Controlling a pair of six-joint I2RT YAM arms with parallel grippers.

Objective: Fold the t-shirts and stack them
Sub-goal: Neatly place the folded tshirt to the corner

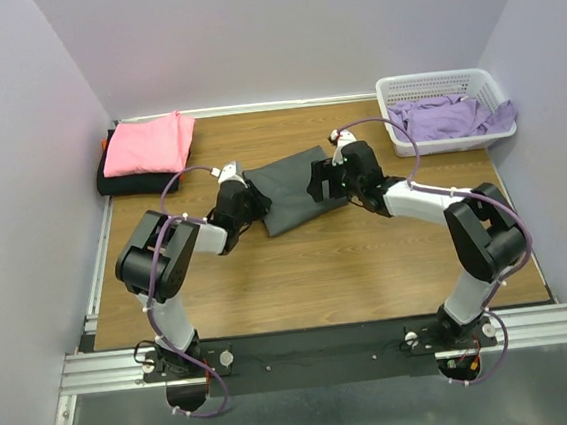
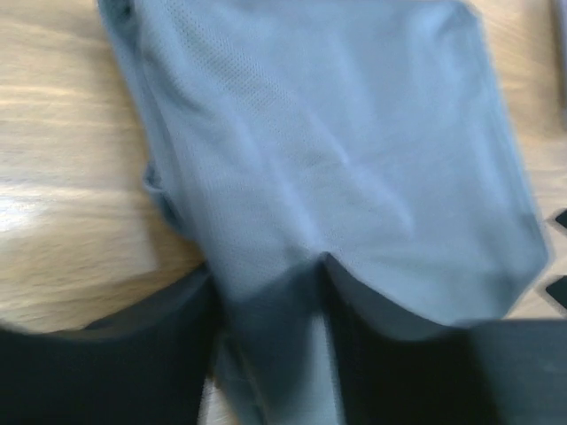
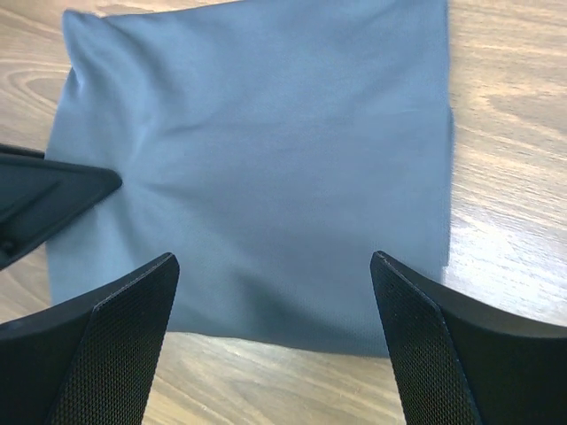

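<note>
Left jaws: mostly closed, pinching a fold at one end of the grey shirt point(image 2: 337, 177). Cloth ran down between the two dark fingers point(image 2: 115, 363) and puckered where they met it. The left wrist view was blurred, so how firm the grip was could not be judged. From the right wrist view, creases in the cloth fanned out from the left finger's tip point(image 3: 53, 195).

Right jaws: spread wide, holding nothing. The two mesh-faced fingers point(image 3: 97, 354) stood over the shirt's opposite end, one toward each corner, with flat cloth showing between them. They touched neither cloth nor table.

Grey shirt point(image 1: 290, 200): folded to a rough rectangle, lying flat and at a slant near the middle of the table point(image 1: 369, 265), between the two arms.

Back left corner: pink shirt point(image 1: 148, 143), folded, resting on top of the black shirt point(image 1: 125, 183). Both were well apart from the grey one.

Back right corner: white basket point(image 1: 442, 81) with purple shirts point(image 1: 450, 116) heaped inside, some cloth hanging over its right rim.
</note>
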